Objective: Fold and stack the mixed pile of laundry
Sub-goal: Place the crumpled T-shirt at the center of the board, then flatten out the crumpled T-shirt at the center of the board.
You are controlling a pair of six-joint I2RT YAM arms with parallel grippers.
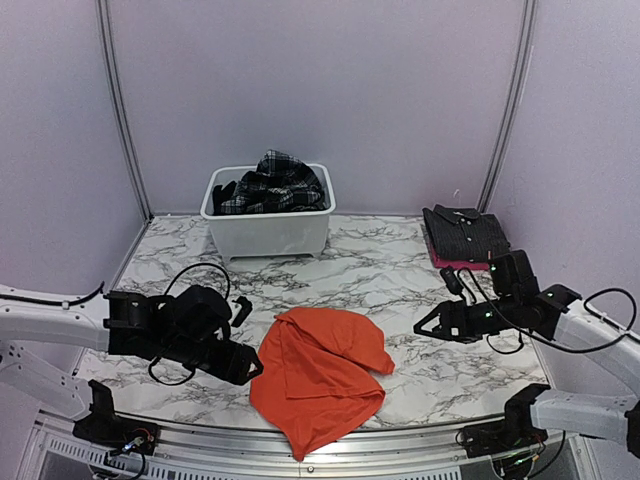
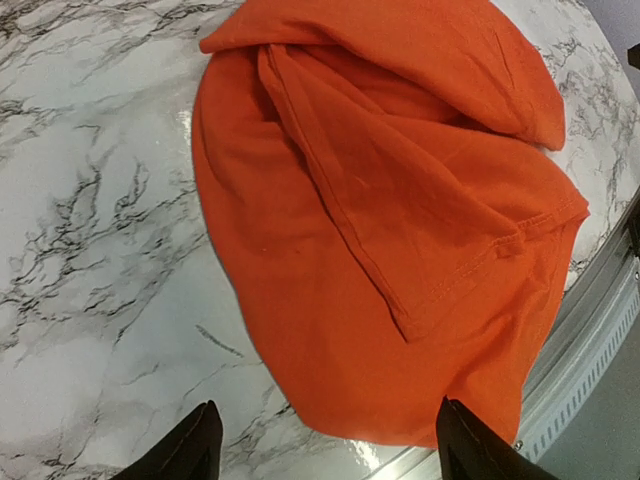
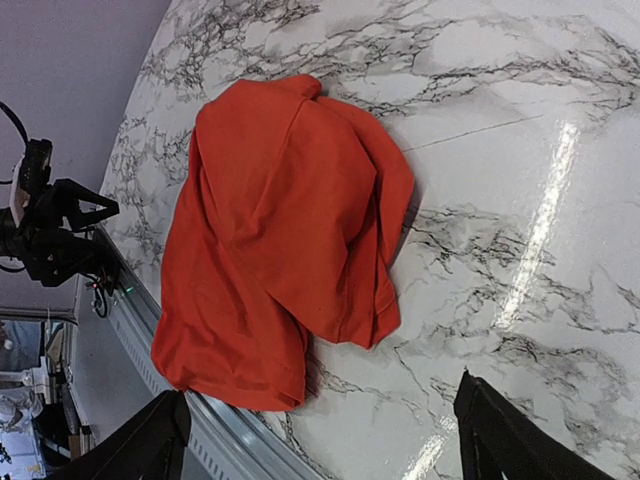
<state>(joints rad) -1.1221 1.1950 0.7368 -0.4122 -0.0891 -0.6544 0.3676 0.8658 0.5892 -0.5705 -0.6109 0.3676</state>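
Overhead, the orange T-shirt [image 1: 320,375] lies crumpled, its lower end reaching the table's [image 1: 400,270] front rim, with bare marble on both sides. Left wrist: the left gripper [image 2: 328,418] is spread wide and empty above the hem. Right wrist: the right gripper [image 3: 320,395] is also wide and empty, with bare marble between its fingers.

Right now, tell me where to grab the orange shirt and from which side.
I'd pinch the stitched hem lying on top of the shirt, toward its near side. Come from above on the left: the hem is a loose, exposed edge, and the open left fingers face it.
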